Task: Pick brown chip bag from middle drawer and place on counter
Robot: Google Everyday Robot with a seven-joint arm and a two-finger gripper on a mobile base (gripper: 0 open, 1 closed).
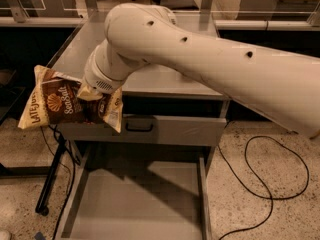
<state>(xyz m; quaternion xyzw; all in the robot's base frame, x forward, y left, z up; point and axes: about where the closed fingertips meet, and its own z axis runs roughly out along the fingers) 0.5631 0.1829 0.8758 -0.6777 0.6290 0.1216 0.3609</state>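
The brown chip bag (60, 106) hangs in the air at the left, in front of the counter's front left corner and above the open middle drawer (135, 204). My gripper (92, 93) sits at the end of the big white arm, mostly hidden by the wrist, and is shut on the bag's upper right part. The bag is clear of the drawer, whose grey floor is bare. The grey counter (75, 49) lies behind the arm, which covers much of its top.
A shut grey drawer front with a black handle (137, 127) sits just under the counter, to the right of the bag. A black stand leg (50, 179) is left of the drawer. A black cable (270, 174) loops on the floor at right.
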